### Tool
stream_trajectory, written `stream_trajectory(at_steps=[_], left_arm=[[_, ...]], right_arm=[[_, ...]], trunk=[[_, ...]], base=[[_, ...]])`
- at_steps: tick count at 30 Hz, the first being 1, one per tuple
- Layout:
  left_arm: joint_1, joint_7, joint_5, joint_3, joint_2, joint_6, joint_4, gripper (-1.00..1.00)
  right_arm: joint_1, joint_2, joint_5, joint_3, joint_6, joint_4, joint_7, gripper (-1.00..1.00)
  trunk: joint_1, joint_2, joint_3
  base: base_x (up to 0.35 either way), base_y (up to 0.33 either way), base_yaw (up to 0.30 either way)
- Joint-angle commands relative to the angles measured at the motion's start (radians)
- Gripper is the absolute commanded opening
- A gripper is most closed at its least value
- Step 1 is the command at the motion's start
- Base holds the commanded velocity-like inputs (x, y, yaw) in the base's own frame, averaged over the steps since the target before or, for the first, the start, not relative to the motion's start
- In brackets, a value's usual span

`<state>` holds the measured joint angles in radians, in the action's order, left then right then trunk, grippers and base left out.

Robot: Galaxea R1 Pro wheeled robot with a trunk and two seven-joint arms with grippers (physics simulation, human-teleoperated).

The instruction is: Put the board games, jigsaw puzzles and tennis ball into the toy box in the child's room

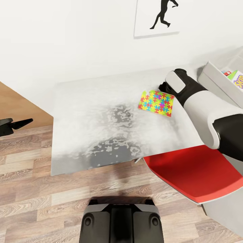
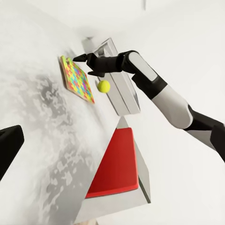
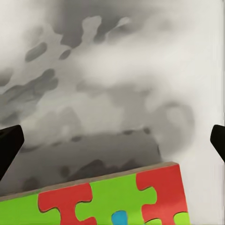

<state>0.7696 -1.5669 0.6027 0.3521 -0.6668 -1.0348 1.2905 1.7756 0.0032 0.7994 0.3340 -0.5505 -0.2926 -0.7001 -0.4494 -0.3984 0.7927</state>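
Head camera looks down over the table [image 1: 101, 111]; both wrist cameras share its jigsaw puzzle [image 1: 156, 103].

Pale grey-white glossy desk top [image 1: 101, 111]: smooth, blotchy grey mottling at centre. Thin multicoloured jigsaw square [image 1: 157, 103]: matt, card-like, with a brown edge in the right wrist view. Wood-plank floor [image 1: 30, 189]: grained, low sheen, at 7 o'clock. Red chair seat [image 1: 192, 172]: smooth, plastic-looking. White-and-black robot arm shell [image 1: 199, 108]: smooth, satin plastic.
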Motion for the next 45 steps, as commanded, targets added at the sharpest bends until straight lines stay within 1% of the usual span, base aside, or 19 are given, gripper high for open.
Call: stream_trajectory(at_steps=[1, 45], left_arm=[[0.0, -0.004, 0.0, 0.0, 0.0, -0.011, 0.0, 1.0], [0.0, -0.004, 0.0, 0.001, 0.0, -0.011, 0.001, 1.0]], right_arm=[[0.001, -0.001, 0.005, 0.007, -0.006, -0.001, -0.005, 1.0], [0.001, -0.002, 0.006, 0.005, -0.006, 0.0, 0.004, 1.0]], trunk=[[-0.001, -0.002, 0.001], [-0.001, -0.002, 0.001]], base=[[0.0, 0.0, 0.0], [0.0, 0.01, 0.0]])
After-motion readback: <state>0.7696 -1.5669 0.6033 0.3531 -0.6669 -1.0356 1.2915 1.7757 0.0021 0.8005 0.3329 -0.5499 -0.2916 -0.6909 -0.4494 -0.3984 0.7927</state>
